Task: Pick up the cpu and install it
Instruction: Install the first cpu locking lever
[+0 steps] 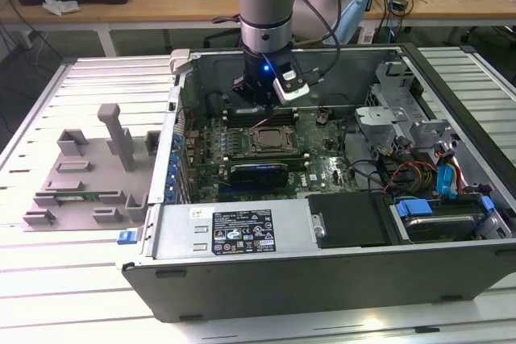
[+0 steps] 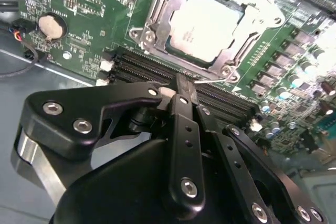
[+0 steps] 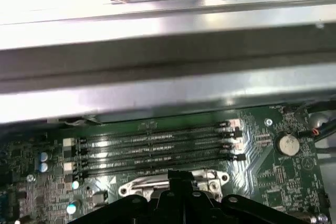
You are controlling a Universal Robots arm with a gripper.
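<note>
Reaching down from the top centre of the exterior view into the open computer case on the slatted counter. Holding the gripper over the green motherboard, above the black memory slots, jaws pressing together on nothing. Hovering just up-frame of the socket frame at mid-frame, apart from the cpu lying flat inside that frame, silver top showing.
</note>
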